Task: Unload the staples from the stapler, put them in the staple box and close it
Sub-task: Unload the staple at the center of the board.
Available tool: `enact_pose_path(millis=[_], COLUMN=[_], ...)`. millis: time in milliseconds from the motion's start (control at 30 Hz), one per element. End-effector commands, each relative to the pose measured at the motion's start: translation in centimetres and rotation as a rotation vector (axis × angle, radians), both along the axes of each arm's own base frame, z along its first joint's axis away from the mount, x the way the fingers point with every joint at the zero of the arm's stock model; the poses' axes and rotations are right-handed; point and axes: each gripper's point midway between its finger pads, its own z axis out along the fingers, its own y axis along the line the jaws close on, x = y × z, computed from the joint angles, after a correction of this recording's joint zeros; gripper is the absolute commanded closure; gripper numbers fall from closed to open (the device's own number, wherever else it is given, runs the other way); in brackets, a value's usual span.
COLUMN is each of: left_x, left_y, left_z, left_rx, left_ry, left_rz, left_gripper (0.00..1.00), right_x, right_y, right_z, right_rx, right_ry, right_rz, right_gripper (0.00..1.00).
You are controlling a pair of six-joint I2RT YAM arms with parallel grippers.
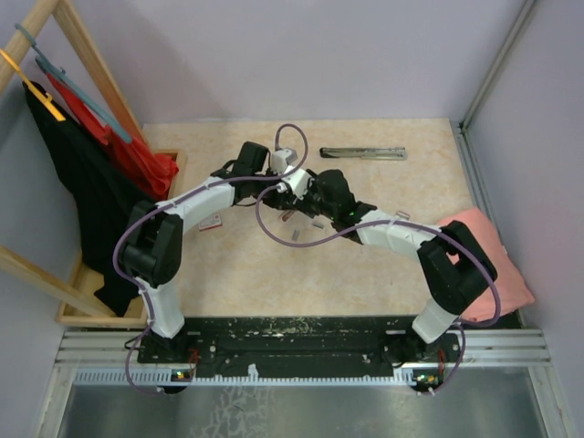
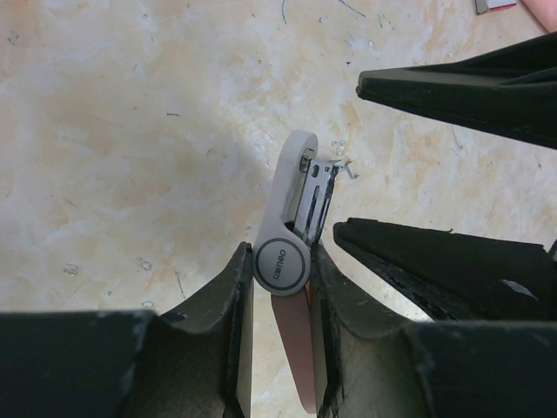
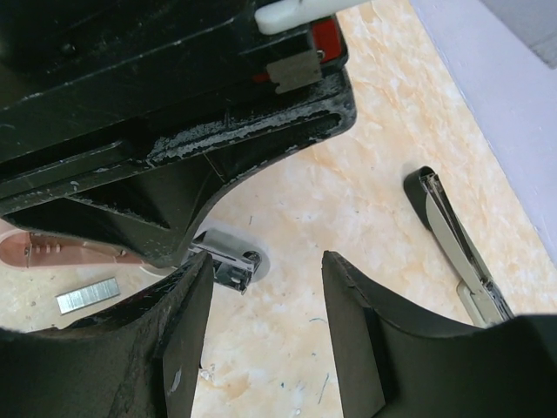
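Top: arms meet mid-counter (image 1: pixel 237 274), left claw (image 1: pixel 279 175) and right claw (image 1: pixel 307 193) nearly touching.
Left wrist: left claw clamped on the stapler (image 2: pixel 283 261) at its hinge, probably to steady it, swung open.
Right wrist: right claw's jaws apart, straddling the stapler's open end, likely for picking. Strips of staples (image 3: pixel 87 296) lie loose on the counter.

One mini stapler (image 2: pixel 283 261), one long stapler (image 1: pixel 363 152), several cloths (image 1: pixel 493 265).
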Motion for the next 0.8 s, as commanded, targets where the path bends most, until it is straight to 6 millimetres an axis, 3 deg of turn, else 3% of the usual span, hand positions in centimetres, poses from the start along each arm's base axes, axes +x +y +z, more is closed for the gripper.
enact_pose_path(millis=[0, 233, 300, 533, 767], left_x=[-0.3, -0.7, -0.7, -1.3, -1.7], left_y=[-0.4, -0.7, -0.7, -1.2, -1.6], left_z=[1.9, 2.3, 2.2, 2.5, 2.1], left_rx=[-0.034, -0.052, -0.054, -0.075, -0.068], left_ry=[-0.035, -0.033, -0.03, -0.023, -0.02], left_rz=[-0.033, -0.053, -0.055, -0.089, -0.108], left_gripper=[1.0, 1.0, 1.0, 1.0, 1.0], right_x=[1.1, 1.1, 1.3, 2.0, 3.2], right_y=[0.8, 0.7, 0.8, 0.3, -0.7], right_z=[1.4, 1.2, -0.3, -0.8, 0.5], right_rx=[0.018, 0.002, -0.023, -0.083, -0.163], right_ry=[-0.045, -0.048, -0.026, -0.062, -0.21], right_rz=[0.017, 0.02, 0.021, 0.009, -0.058], right_gripper=[0.46, 0.46, 0.46, 0.46, 0.46])
